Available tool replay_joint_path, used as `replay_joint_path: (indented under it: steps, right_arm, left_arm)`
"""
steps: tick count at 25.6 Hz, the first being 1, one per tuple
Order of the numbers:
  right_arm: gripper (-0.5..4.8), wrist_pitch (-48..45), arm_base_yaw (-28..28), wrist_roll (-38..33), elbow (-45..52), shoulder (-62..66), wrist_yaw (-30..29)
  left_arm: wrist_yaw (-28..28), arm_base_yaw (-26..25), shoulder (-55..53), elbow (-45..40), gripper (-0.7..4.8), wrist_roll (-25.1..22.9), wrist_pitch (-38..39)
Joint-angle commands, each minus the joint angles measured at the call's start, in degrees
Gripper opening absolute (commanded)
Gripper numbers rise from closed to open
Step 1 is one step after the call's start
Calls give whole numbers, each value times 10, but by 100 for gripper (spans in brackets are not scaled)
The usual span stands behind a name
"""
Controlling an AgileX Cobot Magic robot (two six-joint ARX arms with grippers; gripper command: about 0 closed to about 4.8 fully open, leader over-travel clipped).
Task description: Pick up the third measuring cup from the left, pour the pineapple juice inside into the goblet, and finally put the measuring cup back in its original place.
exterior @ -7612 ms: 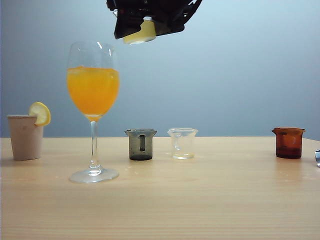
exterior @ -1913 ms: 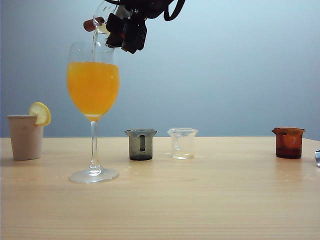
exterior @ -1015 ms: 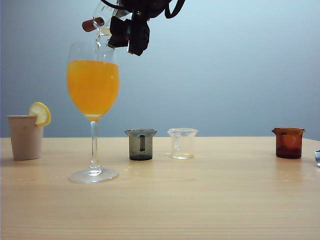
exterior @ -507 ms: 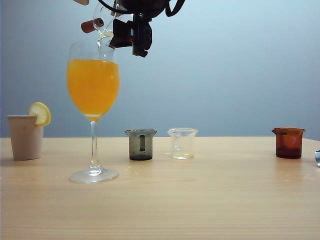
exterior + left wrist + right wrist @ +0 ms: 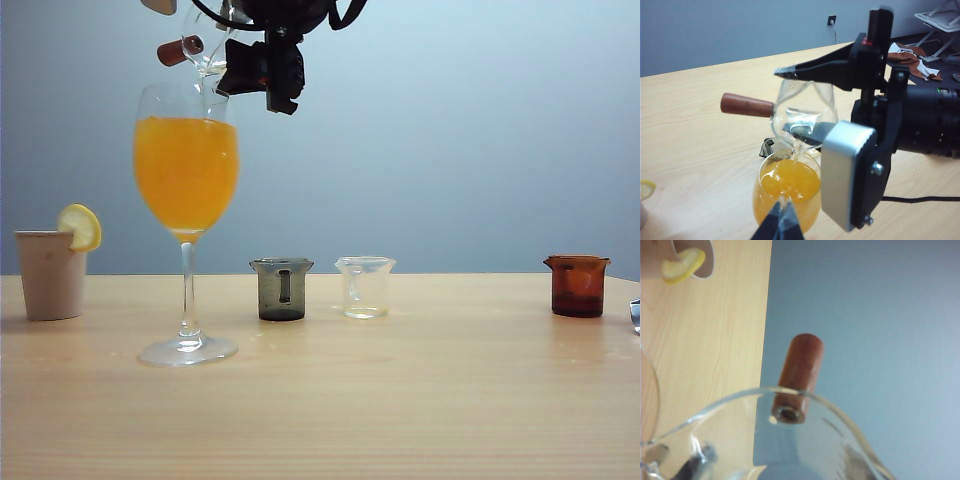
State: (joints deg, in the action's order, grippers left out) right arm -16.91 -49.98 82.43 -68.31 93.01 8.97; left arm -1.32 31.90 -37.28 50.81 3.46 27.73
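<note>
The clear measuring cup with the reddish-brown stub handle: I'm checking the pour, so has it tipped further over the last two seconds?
Yes. The clear measuring cup, gripped by the right gripper, has tipped further; its handle sits slightly further left above the tall stemmed goblet.

Since the earliest picture the right gripper shifts from 1 o'clock of the goblet to just above its rim, and the cup now lies tipped, handle toward 9 o'clock. Over the last seconds the tilt steepens, the juice streams in, and the goblet's level creeps up slightly.
</note>
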Motion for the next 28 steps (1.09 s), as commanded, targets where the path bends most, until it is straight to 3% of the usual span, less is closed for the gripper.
replay_joint_path:
  steps: [1, 28]
  right_arm:
    - [148, -18, -4, 4, -5, -5, 0]
    - [148, -47, -4, 94, -5, -5, 0]
  left_arm:
    - [-2, 0, 1, 5, -5, 0, -3]
    - [-2, 0, 1, 5, -5, 0, -3]
